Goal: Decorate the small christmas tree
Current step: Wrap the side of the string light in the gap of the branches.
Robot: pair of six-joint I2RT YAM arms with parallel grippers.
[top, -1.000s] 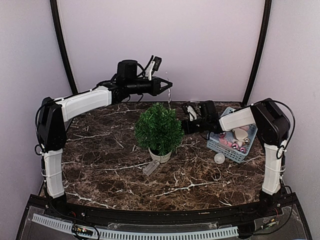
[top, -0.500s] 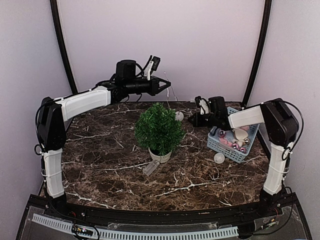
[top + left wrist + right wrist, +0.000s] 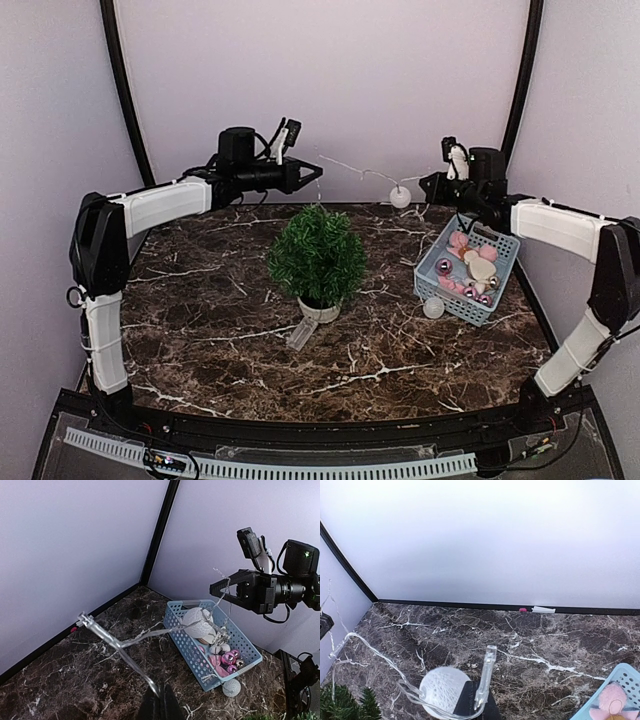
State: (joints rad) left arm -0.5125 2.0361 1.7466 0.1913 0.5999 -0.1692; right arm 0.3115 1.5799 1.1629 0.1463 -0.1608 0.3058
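Note:
The small christmas tree (image 3: 316, 255) stands mid-table in a pale pot (image 3: 320, 311), and its tip shows in the right wrist view (image 3: 342, 706). A clear light string (image 3: 352, 168) with a white ball (image 3: 400, 197) hangs stretched above the tree between both grippers. My left gripper (image 3: 312, 172) is shut on one end (image 3: 160, 692), and the wire (image 3: 120, 652) runs away from it. My right gripper (image 3: 426, 187) is shut partway along the string, beside a clear bulb (image 3: 487, 675) and the white ball (image 3: 442, 687).
A blue basket (image 3: 500, 283) of pink and white ornaments sits at the right (image 3: 186, 645). A white ball (image 3: 433, 307) on the light string lies just in front of it. A clear plastic piece (image 3: 301, 333) lies by the pot. Walls close in at the back and sides.
My right gripper has shut on the light string and risen back and to the right. The left gripper has shifted slightly left. The string is now stretched between them above the tree.

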